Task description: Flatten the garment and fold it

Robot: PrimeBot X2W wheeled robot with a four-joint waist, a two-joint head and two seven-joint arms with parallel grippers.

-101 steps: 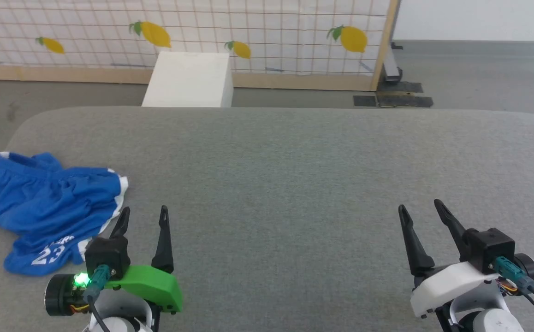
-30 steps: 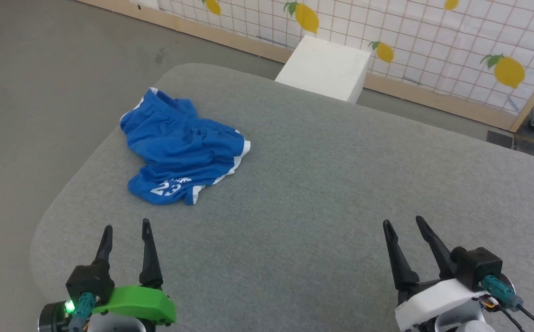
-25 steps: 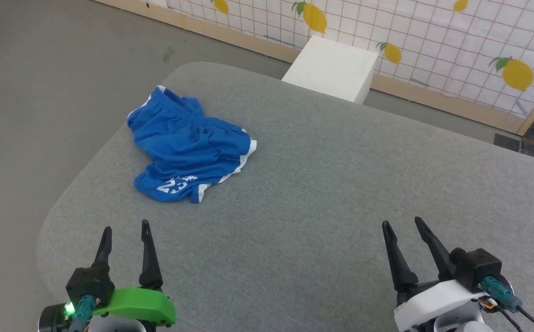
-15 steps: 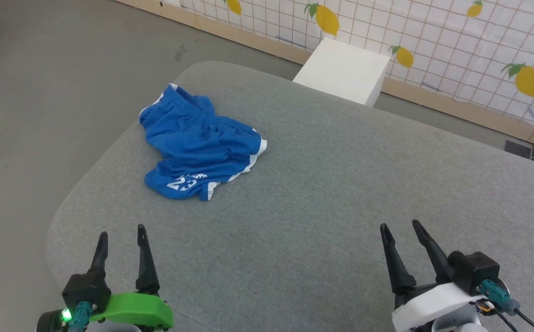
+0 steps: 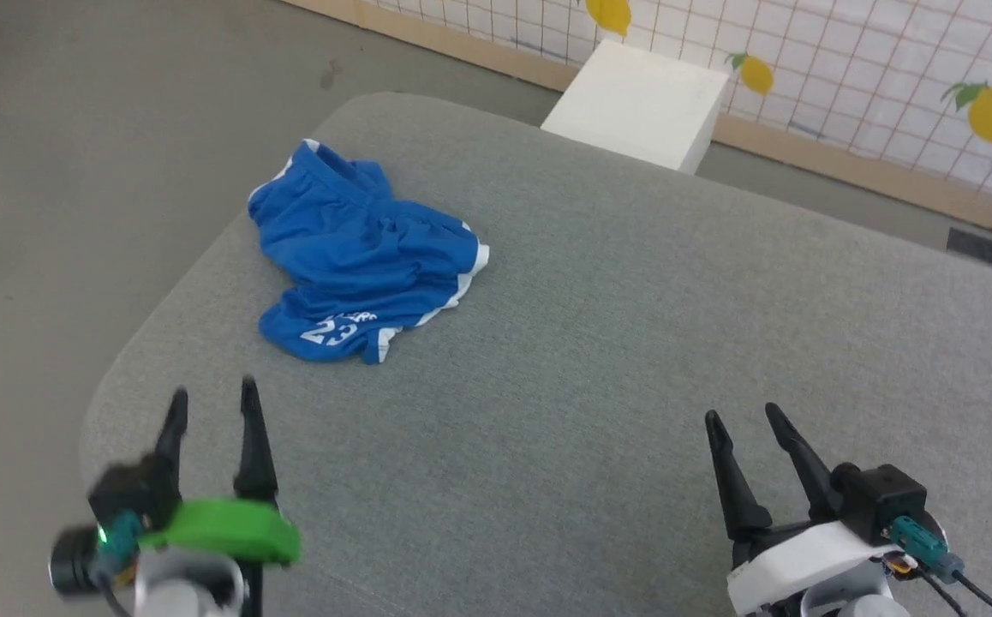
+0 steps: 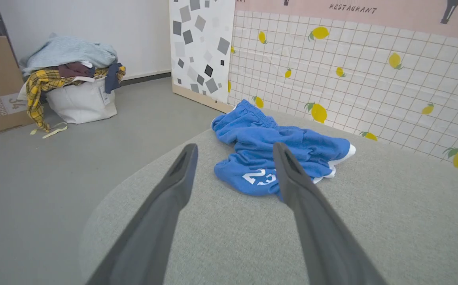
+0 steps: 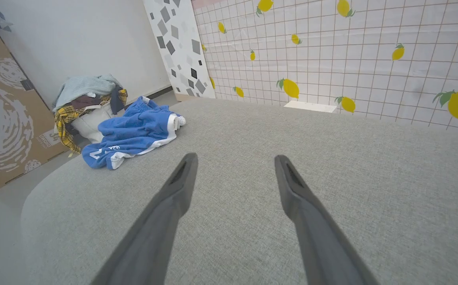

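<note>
Both sets of jaws are spread and empty: my left gripper (image 5: 212, 390) and right gripper (image 5: 741, 413) hover over the near table (image 5: 633, 343). Farther off, by its left edge, the garment (image 5: 359, 257) lies crumpled and untouched. I reckon flattening and folding all remain.

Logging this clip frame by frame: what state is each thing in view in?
Bright blue shiny athletic shorts with white trim: crumpled, unfolded, on the grey padded table.
Left end effector: open, empty, short of the shorts.
Right end effector: open, empty, above bare table.
White floor bag: heaped with clothes.
</note>
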